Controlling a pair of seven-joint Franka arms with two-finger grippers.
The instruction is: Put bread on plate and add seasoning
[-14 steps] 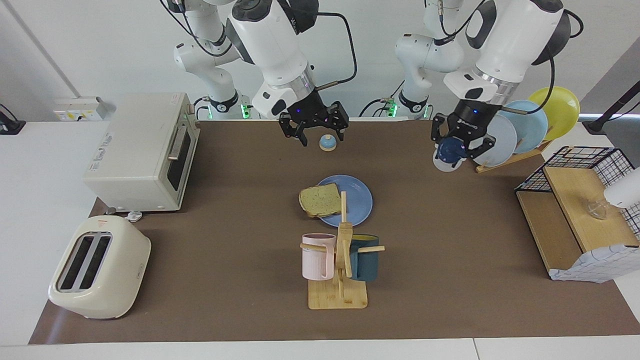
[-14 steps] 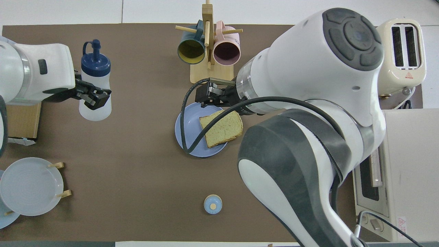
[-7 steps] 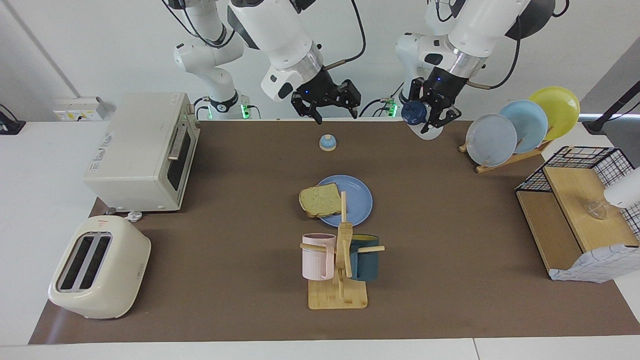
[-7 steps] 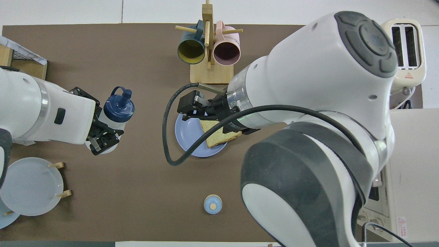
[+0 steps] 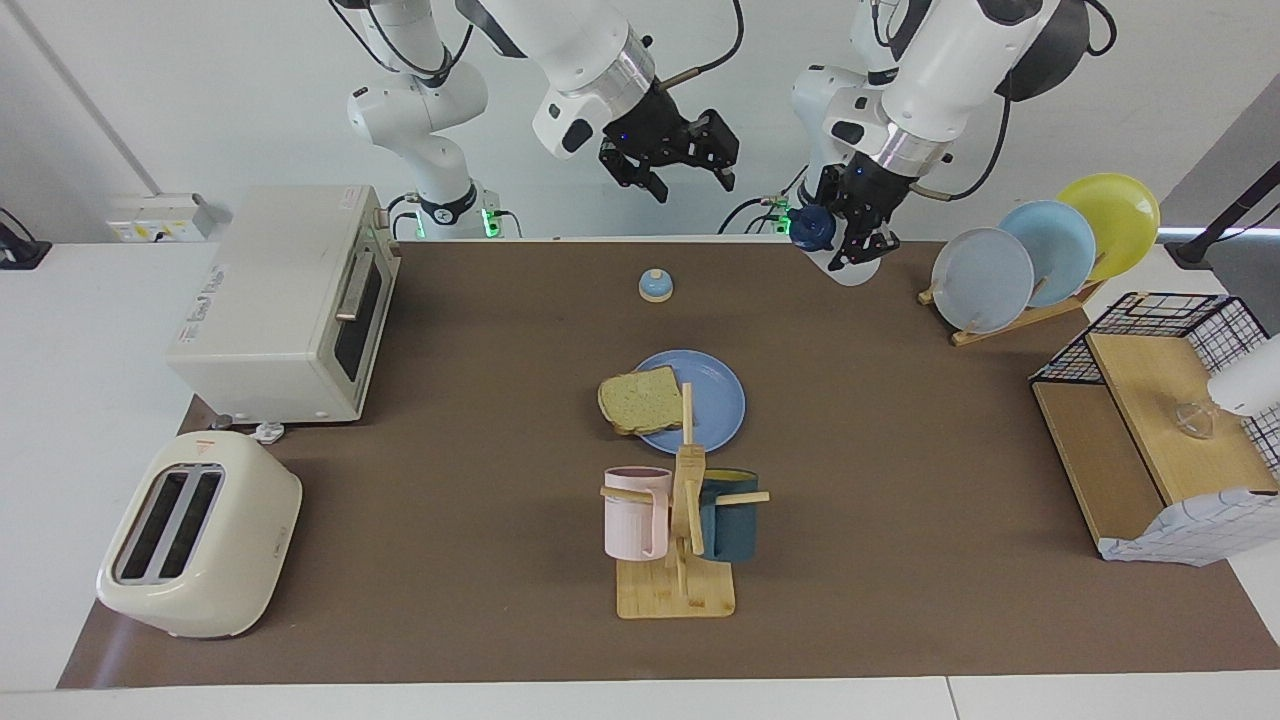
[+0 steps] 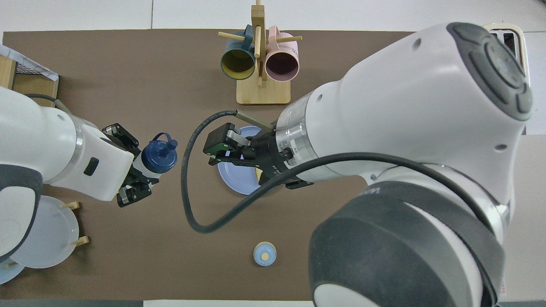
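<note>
While airborne, left end effector (image 5: 848, 232) clasps seasoning (image 5: 822, 240).

- A robotics lab staged as a kitchen was shown.
- Two white arms were mounted at a bench (image 5: 900, 600) covered by a brown mat.
- A toaster (image 5: 198, 535), a toaster oven (image 5: 280, 300), a mug rack (image 5: 680, 530) and racked plates (image 5: 1040, 260) were laid out as props against bare white walls.

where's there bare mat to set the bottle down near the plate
Open mat lies between the plate and the dish rack, toward the left arm's end, and between the plate and the bell. It is crowded where the mug stand almost meets the plate, and the bread overhangs its rim.
</note>
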